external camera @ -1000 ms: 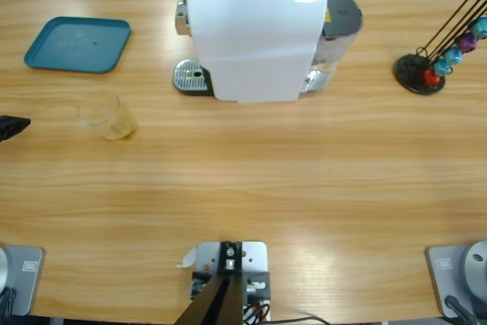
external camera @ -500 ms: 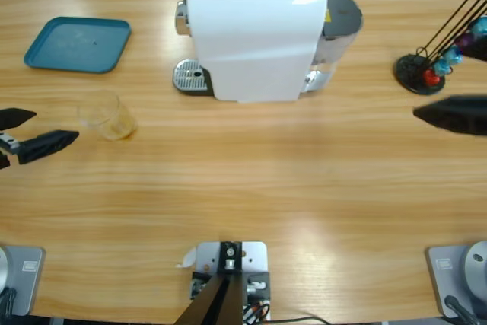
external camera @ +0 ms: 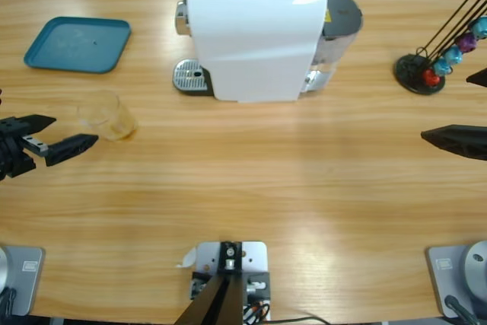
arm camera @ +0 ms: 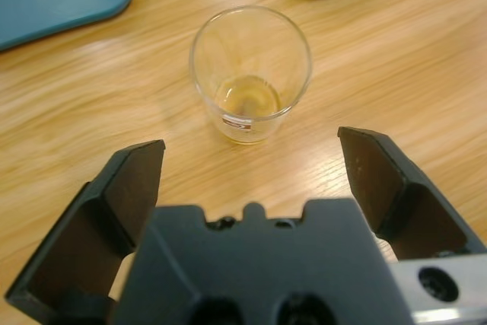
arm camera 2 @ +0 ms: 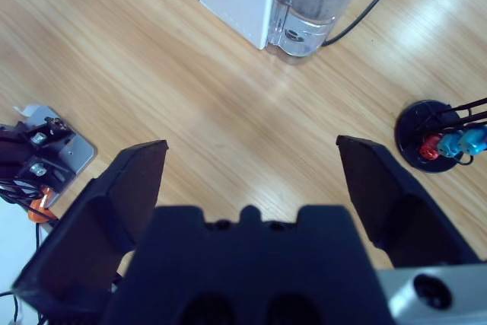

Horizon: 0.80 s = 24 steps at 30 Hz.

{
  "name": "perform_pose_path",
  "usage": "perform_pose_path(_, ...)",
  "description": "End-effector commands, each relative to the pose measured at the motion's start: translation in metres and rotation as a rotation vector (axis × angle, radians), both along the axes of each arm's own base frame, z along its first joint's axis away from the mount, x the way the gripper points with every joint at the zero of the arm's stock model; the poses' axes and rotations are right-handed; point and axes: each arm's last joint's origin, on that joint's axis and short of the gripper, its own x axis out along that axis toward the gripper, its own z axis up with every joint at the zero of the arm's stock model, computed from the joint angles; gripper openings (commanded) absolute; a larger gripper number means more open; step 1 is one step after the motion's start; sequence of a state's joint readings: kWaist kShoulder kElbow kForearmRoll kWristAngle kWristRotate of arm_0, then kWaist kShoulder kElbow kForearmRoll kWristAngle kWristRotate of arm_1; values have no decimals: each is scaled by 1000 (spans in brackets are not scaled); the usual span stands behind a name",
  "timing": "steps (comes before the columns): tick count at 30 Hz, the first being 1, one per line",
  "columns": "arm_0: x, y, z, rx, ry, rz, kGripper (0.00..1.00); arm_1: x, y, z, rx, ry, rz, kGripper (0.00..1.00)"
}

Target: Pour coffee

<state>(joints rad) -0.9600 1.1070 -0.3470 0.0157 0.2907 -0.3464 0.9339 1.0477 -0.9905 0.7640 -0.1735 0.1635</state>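
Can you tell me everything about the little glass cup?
The glass cup is small, round and see-through, with straight sides and a thick bottom. It stands upright on the wooden table, open at the top, and a little tan-brown coffee sits at its bottom. A tiny red mark shows low on its side. The left gripper is beside it with open jaws, not touching it. The blue tray lies apart from it.

The left arm's black two-jawed tool (external camera: 57,135) reaches in from the left edge, jaws spread wide. The right arm's black tool (external camera: 464,116) enters at the right edge, jaws likewise wide apart.
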Motion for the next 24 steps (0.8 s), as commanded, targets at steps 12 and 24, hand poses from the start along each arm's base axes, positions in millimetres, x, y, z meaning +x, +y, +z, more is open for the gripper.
perform_pose_path(12, 13, -16, -41, 68, -4, 40, 1000, -2, -4, -15, -56, 20, -11, 1000)
perform_pose_path(24, 22, -27, -49, 72, -54, 58, 999, 2, 2, -16, -75, 34, -11, 1000)
